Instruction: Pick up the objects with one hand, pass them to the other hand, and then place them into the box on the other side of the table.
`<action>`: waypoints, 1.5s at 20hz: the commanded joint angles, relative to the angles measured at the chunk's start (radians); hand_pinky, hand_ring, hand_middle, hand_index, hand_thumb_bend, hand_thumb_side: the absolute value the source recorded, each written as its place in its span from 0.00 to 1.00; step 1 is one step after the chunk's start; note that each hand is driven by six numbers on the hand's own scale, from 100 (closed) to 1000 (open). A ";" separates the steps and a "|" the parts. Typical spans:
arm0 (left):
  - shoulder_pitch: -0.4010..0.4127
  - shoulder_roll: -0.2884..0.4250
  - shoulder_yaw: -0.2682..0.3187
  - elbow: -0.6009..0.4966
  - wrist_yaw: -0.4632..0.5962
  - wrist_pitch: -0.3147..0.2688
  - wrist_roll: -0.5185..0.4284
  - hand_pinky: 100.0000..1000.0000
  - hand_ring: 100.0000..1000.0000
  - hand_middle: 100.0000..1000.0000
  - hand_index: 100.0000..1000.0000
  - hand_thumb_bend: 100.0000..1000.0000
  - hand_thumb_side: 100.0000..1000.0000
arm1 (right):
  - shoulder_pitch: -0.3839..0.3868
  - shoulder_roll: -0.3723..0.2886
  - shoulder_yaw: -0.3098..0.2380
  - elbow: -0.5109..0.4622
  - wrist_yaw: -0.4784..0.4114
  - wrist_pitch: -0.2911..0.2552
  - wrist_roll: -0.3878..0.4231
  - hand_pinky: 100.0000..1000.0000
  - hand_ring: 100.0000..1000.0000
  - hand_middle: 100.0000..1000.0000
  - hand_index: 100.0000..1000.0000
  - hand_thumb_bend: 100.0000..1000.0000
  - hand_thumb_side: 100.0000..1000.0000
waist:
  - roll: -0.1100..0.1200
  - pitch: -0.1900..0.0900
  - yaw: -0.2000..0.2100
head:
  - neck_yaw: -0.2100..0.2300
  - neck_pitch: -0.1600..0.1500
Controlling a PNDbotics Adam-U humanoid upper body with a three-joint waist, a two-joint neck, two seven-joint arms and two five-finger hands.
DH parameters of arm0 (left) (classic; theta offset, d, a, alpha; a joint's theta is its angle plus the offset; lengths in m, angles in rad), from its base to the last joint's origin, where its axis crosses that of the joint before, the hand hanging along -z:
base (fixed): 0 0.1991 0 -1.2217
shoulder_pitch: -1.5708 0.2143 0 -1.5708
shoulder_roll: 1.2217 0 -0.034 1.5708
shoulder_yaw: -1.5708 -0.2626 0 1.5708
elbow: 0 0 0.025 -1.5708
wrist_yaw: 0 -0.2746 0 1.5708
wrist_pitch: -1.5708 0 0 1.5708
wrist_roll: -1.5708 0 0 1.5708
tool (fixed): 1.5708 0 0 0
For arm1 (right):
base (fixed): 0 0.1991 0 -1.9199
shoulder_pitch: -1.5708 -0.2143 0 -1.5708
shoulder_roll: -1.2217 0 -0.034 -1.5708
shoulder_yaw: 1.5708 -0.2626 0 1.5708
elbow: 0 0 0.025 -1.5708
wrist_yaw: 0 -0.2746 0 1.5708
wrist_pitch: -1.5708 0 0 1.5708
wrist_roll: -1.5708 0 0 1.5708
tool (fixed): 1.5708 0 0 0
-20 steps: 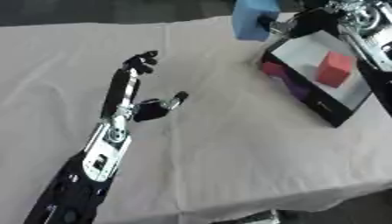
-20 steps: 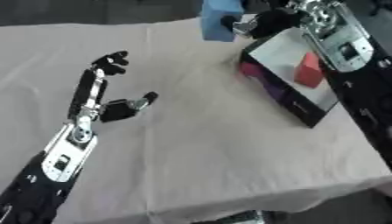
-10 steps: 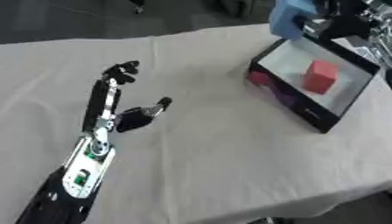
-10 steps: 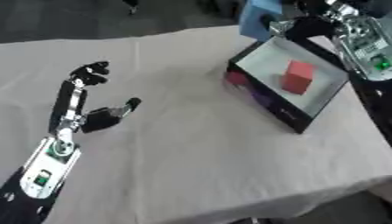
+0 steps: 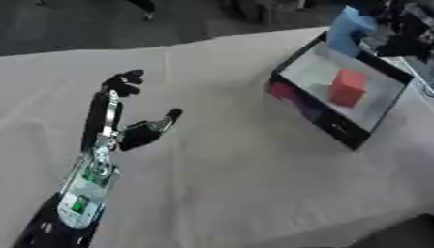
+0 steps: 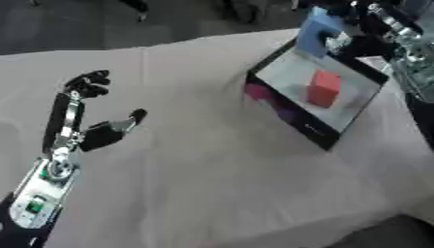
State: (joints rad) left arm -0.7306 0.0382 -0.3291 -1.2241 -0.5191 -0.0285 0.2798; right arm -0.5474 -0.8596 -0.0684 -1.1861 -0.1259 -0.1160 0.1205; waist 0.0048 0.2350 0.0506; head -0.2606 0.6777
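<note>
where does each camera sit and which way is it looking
Left eye view: in the head, looking down at the table; left hand open at lower left, right hand holding a blue block over the box.
Right eye view: beside it, same direction, same arms.
Shared: both hands, box, red block.

light: bright, even on the white tablecloth (image 5: 237, 169)
background: dim beyond the far edge
focus: soft blur throughout
shadows: faint

My left hand (image 5: 127, 126) is black with slim silver struts; its forearm carries a silver plate with a green spot. My right hand (image 6: 373, 29) is black and silver.
</note>
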 commanded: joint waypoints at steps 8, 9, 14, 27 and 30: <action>-0.018 0.010 0.001 -0.030 0.026 0.000 0.009 0.72 0.60 0.64 0.79 0.60 0.28 | -0.001 -0.044 -0.008 0.083 0.089 -0.085 0.007 0.99 1.00 0.72 0.81 0.01 0.00 | 0.001 -0.011 0.005 | -0.009 -0.008; -0.018 0.010 0.001 -0.030 0.028 0.000 0.009 0.73 0.61 0.64 0.79 0.60 0.28 | 0.000 -0.043 -0.008 0.091 0.102 -0.097 0.010 0.99 1.00 0.77 0.86 0.03 0.00 | 0.001 -0.011 0.006 | -0.007 -0.007; -0.019 0.010 0.000 -0.032 0.032 -0.001 0.013 0.73 0.61 0.65 0.80 0.60 0.29 | 0.005 -0.044 -0.012 0.126 0.178 -0.167 0.037 1.00 1.00 1.00 1.00 0.15 0.00 | -0.002 -0.011 0.009 | 0.000 -0.002; -0.014 0.008 0.000 -0.030 0.034 0.003 0.020 0.72 0.61 0.64 0.80 0.60 0.30 | 0.005 -0.038 -0.034 0.136 0.311 -0.239 0.052 1.00 1.00 1.00 1.00 0.21 0.00 | 0.000 -0.011 0.006 | 0.006 0.001; -0.014 0.009 0.005 -0.035 0.037 0.005 0.028 0.72 0.60 0.63 0.80 0.59 0.30 | 0.006 -0.029 -0.049 0.120 0.276 -0.224 0.041 1.00 1.00 1.00 1.00 0.08 0.00 | 0.000 -0.012 0.006 | 0.011 0.004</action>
State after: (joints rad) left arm -0.7306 0.0382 -0.3294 -1.2308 -0.4859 -0.0233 0.3005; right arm -0.5351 -0.8574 -0.0990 -1.0496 0.1634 -0.3430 0.1663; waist 0.0101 0.2386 0.0579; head -0.2538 0.6831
